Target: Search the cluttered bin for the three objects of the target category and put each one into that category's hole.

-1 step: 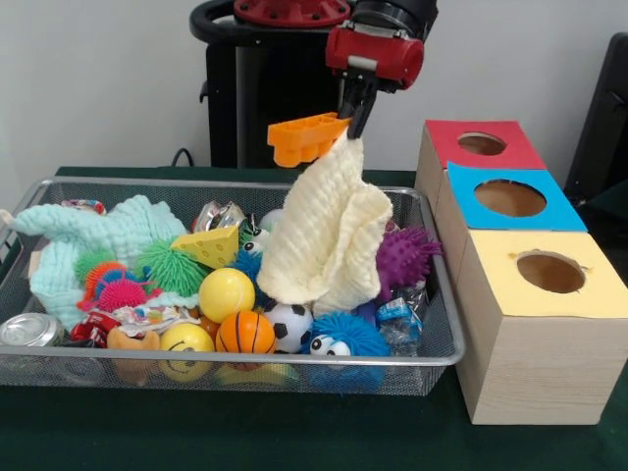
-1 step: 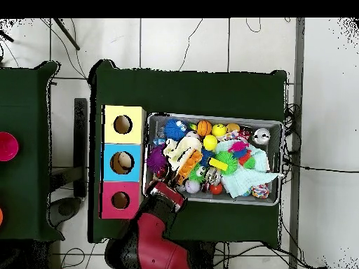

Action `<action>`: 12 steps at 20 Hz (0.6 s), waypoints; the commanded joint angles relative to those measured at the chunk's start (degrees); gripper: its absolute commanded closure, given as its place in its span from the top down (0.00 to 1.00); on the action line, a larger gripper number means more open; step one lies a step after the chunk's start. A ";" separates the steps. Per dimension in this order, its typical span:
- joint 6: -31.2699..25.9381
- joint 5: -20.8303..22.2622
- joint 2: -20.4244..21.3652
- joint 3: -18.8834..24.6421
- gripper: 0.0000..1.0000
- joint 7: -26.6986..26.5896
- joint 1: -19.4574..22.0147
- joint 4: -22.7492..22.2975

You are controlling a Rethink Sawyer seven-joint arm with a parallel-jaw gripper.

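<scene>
The cream cloth (image 1: 329, 231) hangs above the wire bin (image 1: 432, 324), pinched at its top by the gripper (image 1: 351, 123), an orange block (image 1: 304, 138) caught alongside. The red arm (image 2: 158, 238) reaches down over the bin's corner near the red-topped box (image 1: 481, 144).

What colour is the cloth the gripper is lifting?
Pale cream-yellow cloth, clearest in the front view.

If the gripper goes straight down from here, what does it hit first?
The gripper points down, shut on the cream cloth, which hangs into the bin. Below it are the toys, likely those at the bin's back, near the purple spiky ball; depth unclear.
</scene>
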State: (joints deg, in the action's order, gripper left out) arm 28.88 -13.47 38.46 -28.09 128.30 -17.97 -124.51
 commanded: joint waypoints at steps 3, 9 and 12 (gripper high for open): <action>-6.48 1.57 1.89 -2.16 0.00 -0.80 1.51 7.35; -8.47 5.83 4.74 -2.11 0.00 -1.06 3.85 7.87; -10.16 7.67 6.40 -2.47 0.00 -1.31 4.52 8.18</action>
State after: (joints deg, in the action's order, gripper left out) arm 25.83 -9.67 41.98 -31.15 128.30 -15.67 -121.91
